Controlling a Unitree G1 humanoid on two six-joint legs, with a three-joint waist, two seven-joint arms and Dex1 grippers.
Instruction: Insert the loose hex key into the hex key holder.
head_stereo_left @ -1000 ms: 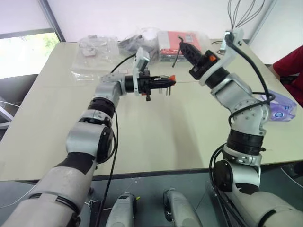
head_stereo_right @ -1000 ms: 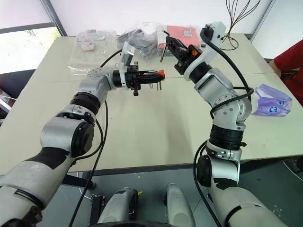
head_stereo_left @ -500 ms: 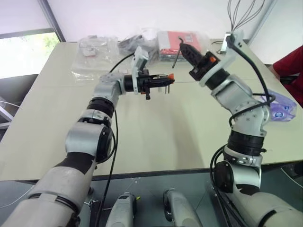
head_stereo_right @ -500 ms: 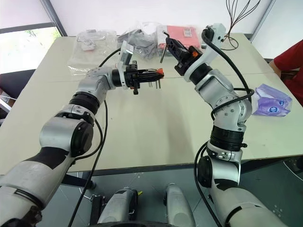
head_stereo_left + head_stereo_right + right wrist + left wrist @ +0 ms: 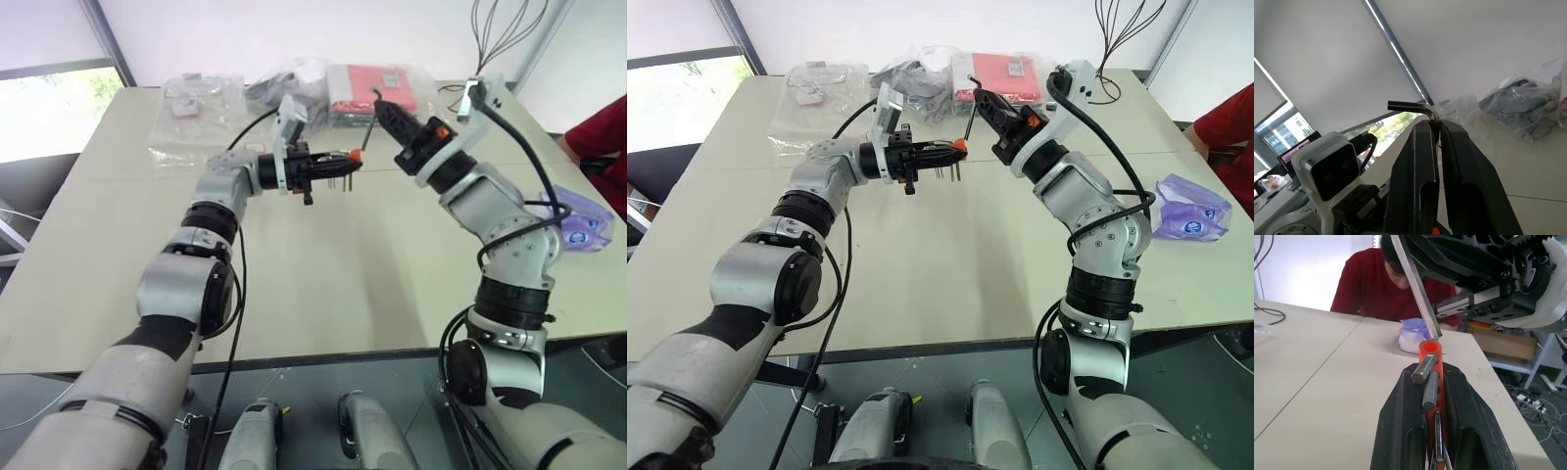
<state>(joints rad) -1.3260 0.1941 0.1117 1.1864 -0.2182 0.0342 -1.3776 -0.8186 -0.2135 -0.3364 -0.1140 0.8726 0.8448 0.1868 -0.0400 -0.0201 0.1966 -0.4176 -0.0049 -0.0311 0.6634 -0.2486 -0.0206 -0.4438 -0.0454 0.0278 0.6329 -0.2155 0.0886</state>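
Observation:
My left gripper (image 5: 338, 166) points level to the right and is shut on the hex key holder (image 5: 1430, 348), an orange-red block with short dark keys sticking out. My right gripper (image 5: 988, 101) is shut on the loose hex key (image 5: 967, 122) by its bend (image 5: 1410, 105). The key's long leg (image 5: 1418, 289) hangs down and ends right at the holder's orange tip (image 5: 358, 157). I cannot tell whether that end sits in a hole. Both are held above the table (image 5: 323, 264).
Clear plastic bags (image 5: 186, 108) and a red package (image 5: 367, 88) lie along the table's far edge. A purple-white packet (image 5: 1185, 211) lies at the right. A person in a red top (image 5: 1396, 284) sits past the table's right side. Cables (image 5: 500, 29) hang at the back right.
My right arm has shifted slightly, bringing the hex key's lower end a little nearer the holder's tip. The left gripper and holder have stayed in place.

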